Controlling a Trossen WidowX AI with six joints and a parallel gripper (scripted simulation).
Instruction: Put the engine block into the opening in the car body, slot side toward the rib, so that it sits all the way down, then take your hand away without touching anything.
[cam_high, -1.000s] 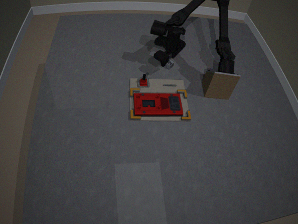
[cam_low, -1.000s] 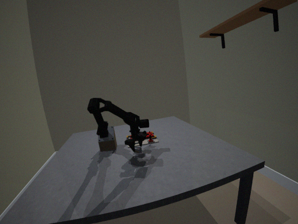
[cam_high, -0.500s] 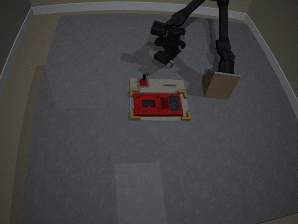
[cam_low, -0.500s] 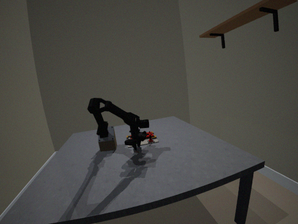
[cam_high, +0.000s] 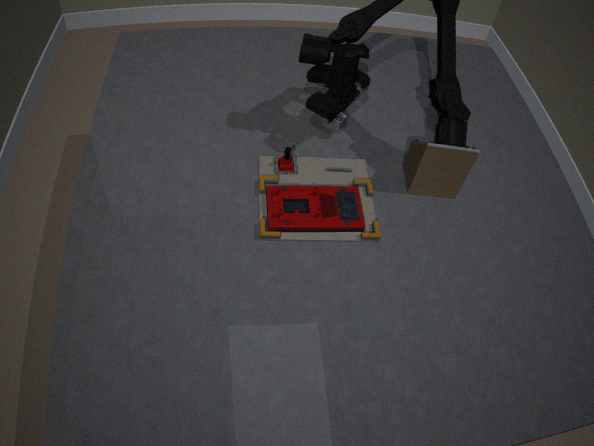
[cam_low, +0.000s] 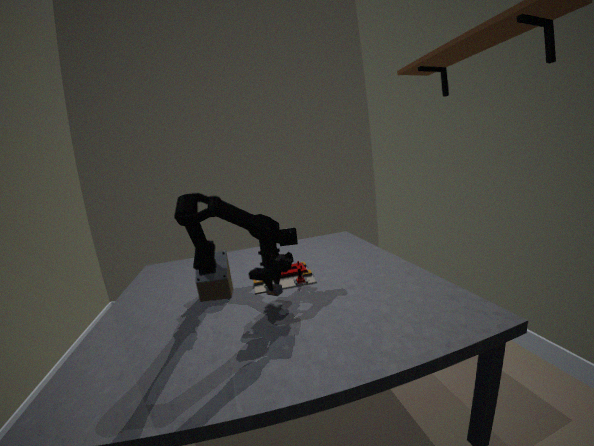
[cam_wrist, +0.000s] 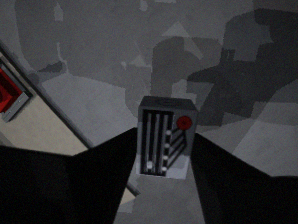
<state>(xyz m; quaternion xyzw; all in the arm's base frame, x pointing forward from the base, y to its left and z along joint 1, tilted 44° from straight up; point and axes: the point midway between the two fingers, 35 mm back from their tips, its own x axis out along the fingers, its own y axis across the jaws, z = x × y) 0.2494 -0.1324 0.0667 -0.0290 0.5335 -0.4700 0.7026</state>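
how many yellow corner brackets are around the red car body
4: one at each corner of the red car body: far left, far right, near left, near right. None seems hidden.

Grey table (cam_high: 175, 300), fixture board (cam_high: 320, 170), engine block (cam_high: 340, 120)

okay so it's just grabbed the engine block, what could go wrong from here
1. The gripper is shut on the engine block about the middle of its sides, but the block might tilt or slip while carried.
2. The opening in the red car body is notched, so a wrongly turned block could jam.
3. The upright lever stands behind the opening, along the likely path, and could get clipped.
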